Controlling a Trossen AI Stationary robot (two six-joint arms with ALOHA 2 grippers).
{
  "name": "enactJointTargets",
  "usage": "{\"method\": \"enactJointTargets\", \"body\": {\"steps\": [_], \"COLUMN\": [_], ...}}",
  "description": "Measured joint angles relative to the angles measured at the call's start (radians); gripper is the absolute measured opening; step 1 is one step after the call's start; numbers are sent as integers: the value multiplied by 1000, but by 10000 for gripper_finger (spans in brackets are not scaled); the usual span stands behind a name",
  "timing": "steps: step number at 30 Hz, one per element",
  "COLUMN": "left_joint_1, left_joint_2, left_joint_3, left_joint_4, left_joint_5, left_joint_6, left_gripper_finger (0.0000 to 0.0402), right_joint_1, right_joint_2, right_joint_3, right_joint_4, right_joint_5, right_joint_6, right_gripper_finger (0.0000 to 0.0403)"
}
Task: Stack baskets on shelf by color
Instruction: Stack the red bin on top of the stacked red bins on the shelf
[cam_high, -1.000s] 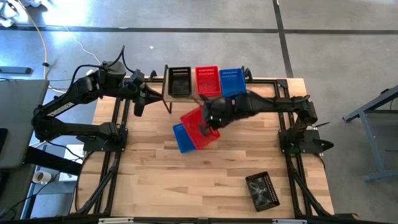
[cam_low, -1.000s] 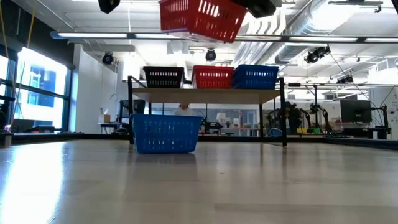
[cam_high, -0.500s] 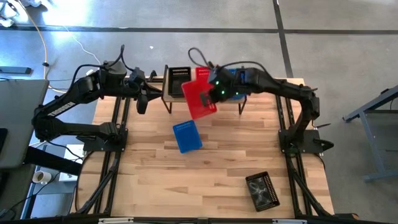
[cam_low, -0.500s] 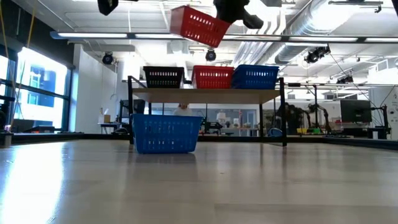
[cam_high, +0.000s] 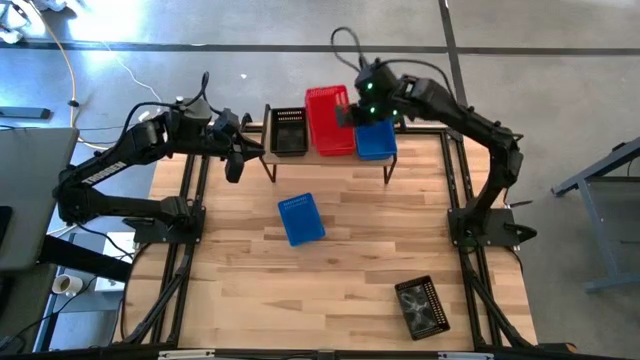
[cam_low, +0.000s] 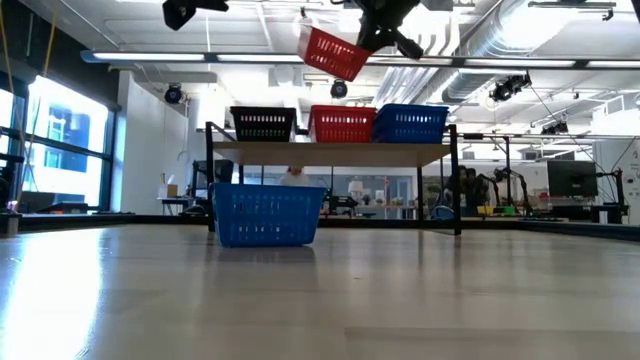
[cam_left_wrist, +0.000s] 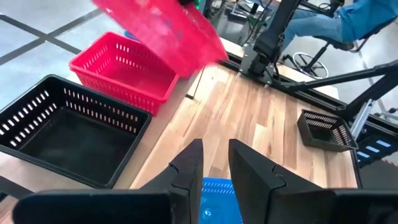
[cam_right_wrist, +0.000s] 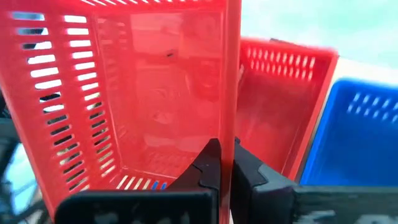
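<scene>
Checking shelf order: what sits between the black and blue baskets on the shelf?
A red basket sits between the black basket and blue basket on the shelf, clearest in the low view.

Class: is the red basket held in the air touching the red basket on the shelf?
Apart. The low view shows the held red basket hanging clear above the shelf's red basket, ceiling visible between them.

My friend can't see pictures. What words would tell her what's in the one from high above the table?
From above, the right gripper holds a red basket over the shelf, which carries a black basket and a blue basket. Another blue basket and another black basket sit on the wooden table, and the left gripper waits beside the shelf.
</scene>
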Motion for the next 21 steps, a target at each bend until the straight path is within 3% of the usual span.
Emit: {"method": "enactJointTargets", "body": {"steps": [11, 21], "left_joint_1": [0, 0], "left_joint_2": [39, 59], "left_joint_3": [0, 0], "left_joint_4": [0, -1], "left_joint_5": [0, 0], "left_joint_6": [0, 0], "left_gripper_finger": [69, 69], "right_joint_1": [-143, -152], "right_joint_2": [0, 1], "right_joint_3": [0, 0], "right_joint_4": [30, -58], "right_joint_5": [-134, -168], "right_joint_6": [50, 114], "right_gripper_finger": [0, 0]}}
